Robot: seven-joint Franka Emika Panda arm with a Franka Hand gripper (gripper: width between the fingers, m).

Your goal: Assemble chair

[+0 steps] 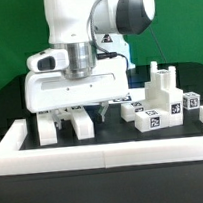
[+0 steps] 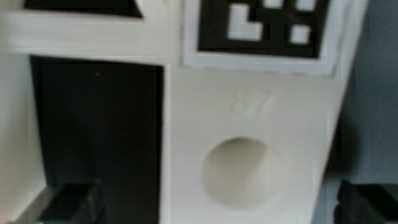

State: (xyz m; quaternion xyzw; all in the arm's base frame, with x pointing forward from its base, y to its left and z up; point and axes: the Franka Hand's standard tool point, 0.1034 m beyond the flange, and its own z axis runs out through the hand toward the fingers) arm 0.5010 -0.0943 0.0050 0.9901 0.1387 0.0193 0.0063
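Seemingly, spread gripper point(image 1: 80, 113) straddles chair part point(image 1: 80, 124); tagged parts point(image 1: 156, 111) beside.

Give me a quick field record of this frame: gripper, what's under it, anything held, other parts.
gripper: gripper open, lowered close to the table
under it: white slab with an oval hole and a square tag, lying between the fingers
held: nothing visibly gripped; bare table shows beside the slab
other parts: tagged white chair parts clustered at the exterior view's right
front: long white rail along the near edge
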